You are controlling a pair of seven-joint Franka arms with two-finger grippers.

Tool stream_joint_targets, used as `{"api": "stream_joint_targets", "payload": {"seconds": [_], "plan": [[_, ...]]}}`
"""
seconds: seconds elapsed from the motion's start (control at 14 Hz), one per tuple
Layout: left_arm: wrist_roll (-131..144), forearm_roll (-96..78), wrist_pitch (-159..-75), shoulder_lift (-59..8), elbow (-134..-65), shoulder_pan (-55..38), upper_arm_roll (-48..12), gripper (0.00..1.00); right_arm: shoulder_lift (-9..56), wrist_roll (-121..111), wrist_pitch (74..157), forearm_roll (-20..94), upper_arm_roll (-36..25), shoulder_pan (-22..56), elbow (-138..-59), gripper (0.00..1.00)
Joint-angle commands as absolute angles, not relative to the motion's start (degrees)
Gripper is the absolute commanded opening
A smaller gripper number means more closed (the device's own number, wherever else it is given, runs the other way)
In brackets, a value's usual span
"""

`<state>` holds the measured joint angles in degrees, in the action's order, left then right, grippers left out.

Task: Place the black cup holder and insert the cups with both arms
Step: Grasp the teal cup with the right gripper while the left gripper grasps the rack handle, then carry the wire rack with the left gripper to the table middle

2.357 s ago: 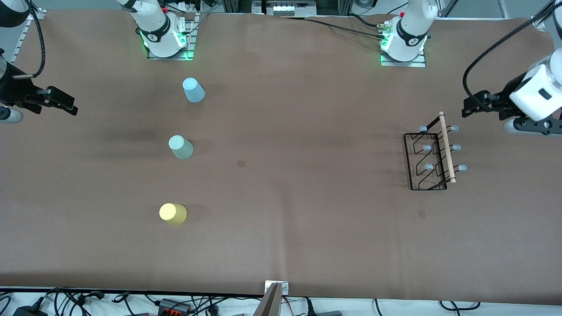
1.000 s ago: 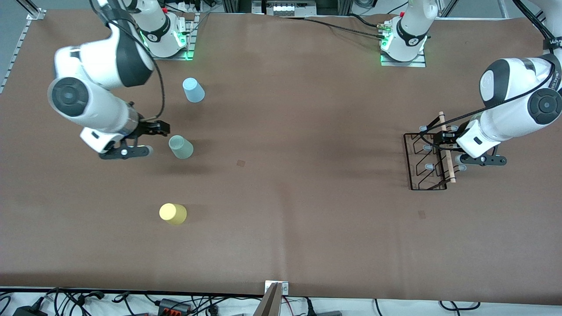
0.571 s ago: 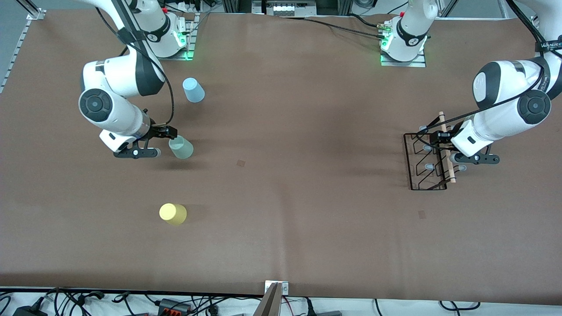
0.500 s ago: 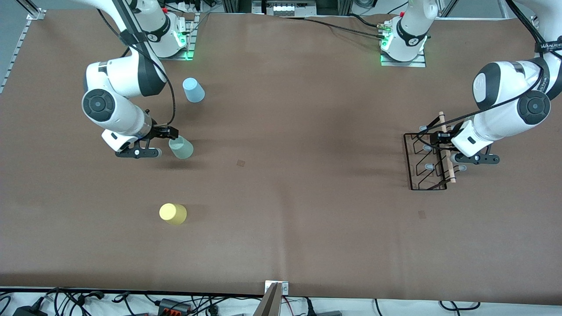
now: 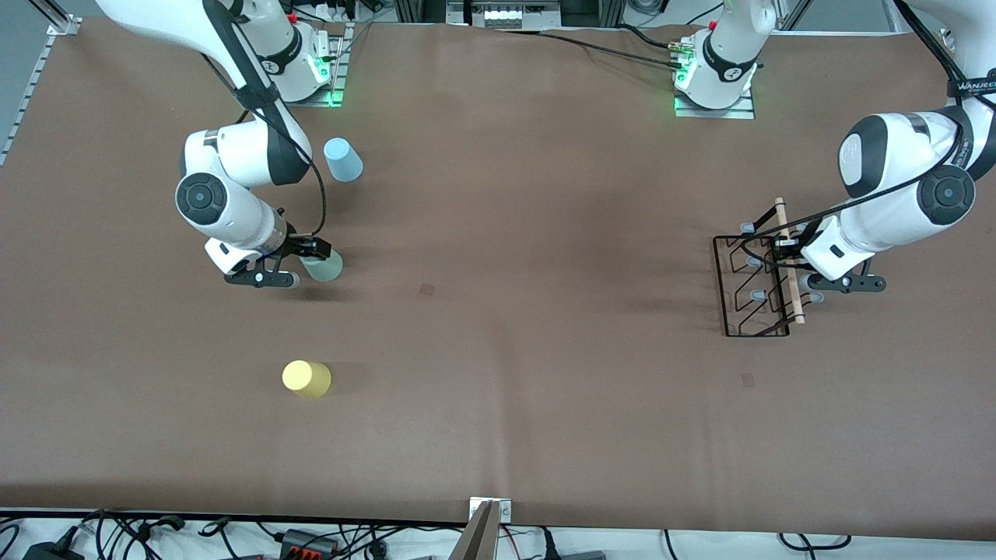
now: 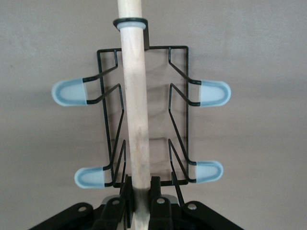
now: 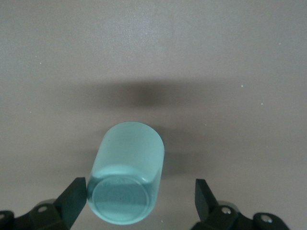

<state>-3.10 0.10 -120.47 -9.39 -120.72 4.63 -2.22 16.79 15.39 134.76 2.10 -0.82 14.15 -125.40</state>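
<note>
The black cup holder (image 5: 751, 288) stands at the left arm's end of the table. My left gripper (image 5: 787, 250) is shut on its light wooden handle (image 6: 135, 110), the fingers (image 6: 156, 191) pressed on both sides of the rod near one end. Pale-blue-capped pegs (image 6: 213, 92) stick out on each side. A pale green cup (image 5: 323, 267) stands upside down at the right arm's end. My right gripper (image 5: 307, 260) is open around this cup (image 7: 125, 172), one finger close against its side and the other well apart from it.
A light blue cup (image 5: 342, 159) stands farther from the front camera than the green one, and a yellow cup (image 5: 306, 379) nearer. Two small dark marks (image 5: 426, 288) (image 5: 748, 379) lie on the brown table cover. Cables run along the front edge (image 5: 311, 537).
My left gripper has shut on the holder's wooden handle, and the holder shifted slightly. My right gripper has moved in from the side until its open fingers straddle the pale green cup.
</note>
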Motion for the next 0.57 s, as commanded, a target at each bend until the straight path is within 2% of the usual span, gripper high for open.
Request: {"api": "stream_joint_targets", "payload": {"seconds": [0.0,0.21,0.5], "plan": [[-1.7,0.6,-109.7,-10.6,-112.7,3.2,-3.1,0.01,16.7,16.1,135.5,3.2,-0.6,14.3,-125.9,1.00],[-1.3,-2.0,-100.0,-11.9,-104.0,-0.7,-3.8,0.01,17.8,16.1,135.6,4.1,0.3,14.4,-125.9,1.00],[-1.1,-5.1,-96.1,-12.9,-98.6,-7.0,-5.0,0.01,18.5,15.2,135.2,4.5,0.7,14.6,-125.4,1.00]]}}
